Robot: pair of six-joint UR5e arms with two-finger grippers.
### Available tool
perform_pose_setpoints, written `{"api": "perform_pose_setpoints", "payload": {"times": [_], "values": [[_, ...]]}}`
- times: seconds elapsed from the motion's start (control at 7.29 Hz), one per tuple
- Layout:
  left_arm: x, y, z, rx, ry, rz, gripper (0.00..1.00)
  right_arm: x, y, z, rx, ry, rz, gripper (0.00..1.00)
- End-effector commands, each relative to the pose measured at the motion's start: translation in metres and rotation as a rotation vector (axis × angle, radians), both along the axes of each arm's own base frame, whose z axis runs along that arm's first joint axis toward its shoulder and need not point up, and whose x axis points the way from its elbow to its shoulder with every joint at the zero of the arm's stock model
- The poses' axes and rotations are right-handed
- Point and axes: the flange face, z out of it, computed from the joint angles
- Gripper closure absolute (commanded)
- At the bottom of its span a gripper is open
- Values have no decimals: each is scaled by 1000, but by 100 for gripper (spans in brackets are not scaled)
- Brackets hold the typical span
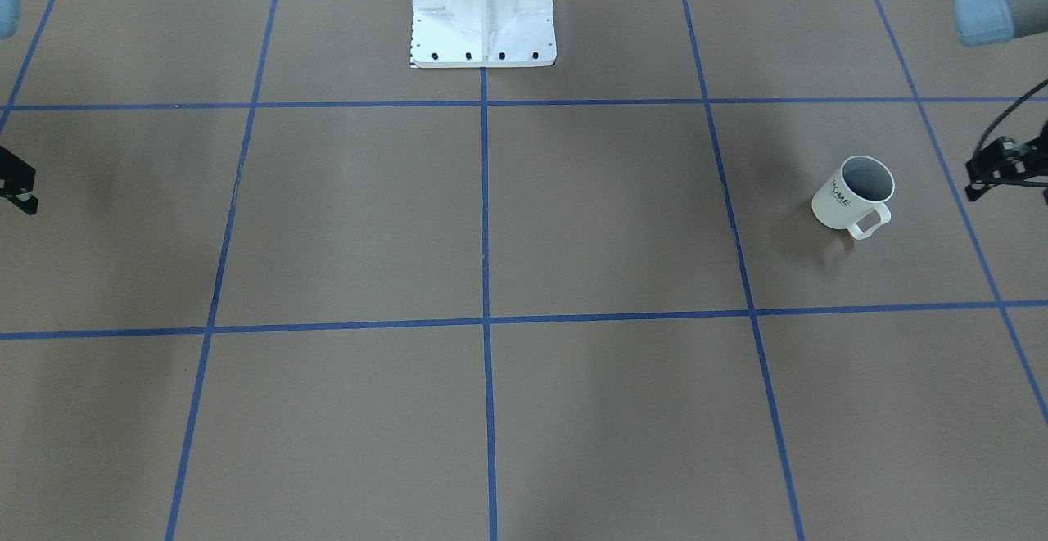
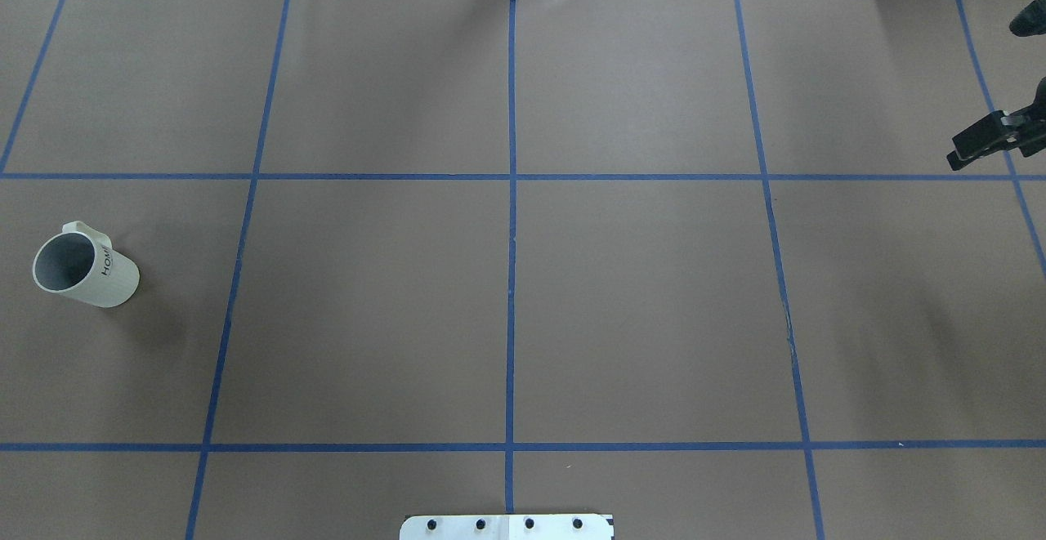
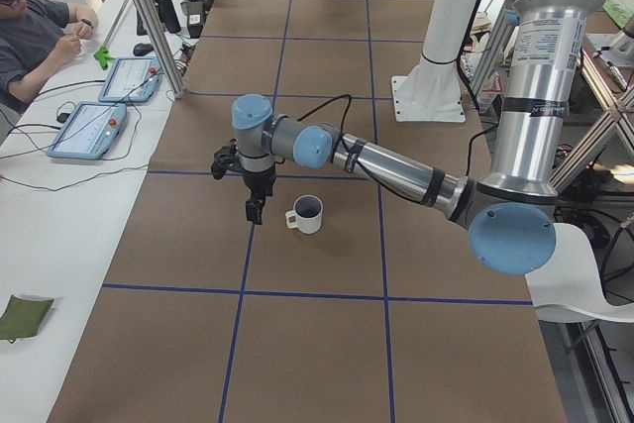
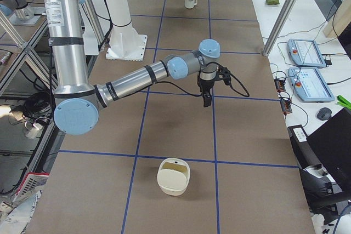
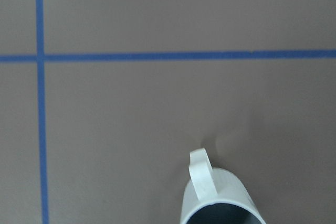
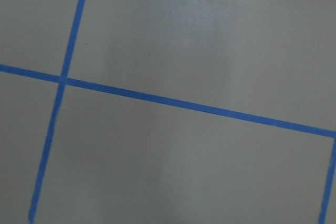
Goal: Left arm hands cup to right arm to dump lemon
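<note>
The cup [image 1: 851, 193] is a white mug with "HOME" on its side. It stands upright on the brown table, and it also shows in the overhead view [image 2: 82, 270] and at the bottom of the left wrist view [image 5: 220, 198]. Its inside looks grey, and no lemon shows. My left gripper [image 1: 971, 181] hangs beside the cup, apart from it, cut by the view's edge. Its fingers look parted and empty. My right gripper [image 2: 954, 158] is far across the table, also parted and empty, over bare table.
A cream tub [image 4: 174, 176] stands at the table's end on the robot's right. The white robot base [image 1: 483, 9] is at the table's middle. Blue tape lines [image 2: 511, 176] grid the table. Tablets [image 3: 99, 111] and a seated person [image 3: 35, 32] are at a side bench.
</note>
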Motion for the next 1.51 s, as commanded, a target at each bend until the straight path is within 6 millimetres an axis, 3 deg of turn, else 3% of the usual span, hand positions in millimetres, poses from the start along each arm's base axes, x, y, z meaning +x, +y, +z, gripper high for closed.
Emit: {"api": "perform_pose_setpoints", "payload": {"times": [0.0,0.14,0.27,0.41,0.82,0.96,1.1,1.37], "values": [[-83,1,60,-17,68,-16,0,69,-15,57,-12,-12,2,0],[-86,5,65,-28,54,-24,0,100,-4,75,-53,-55,49,0],[-89,37,111,-80,11,-22,0,117,7,86,-72,-62,76,0],[-90,37,124,-30,1,-32,0,124,12,91,-82,-62,90,0],[-90,34,115,-3,8,-33,0,136,22,105,-110,-59,117,0],[-90,34,110,2,9,-34,0,137,35,126,-154,-54,120,0],[-90,34,107,8,9,-34,0,138,39,132,-165,-53,122,0],[-90,36,95,25,10,-34,0,157,46,138,-113,-56,116,0]]}}
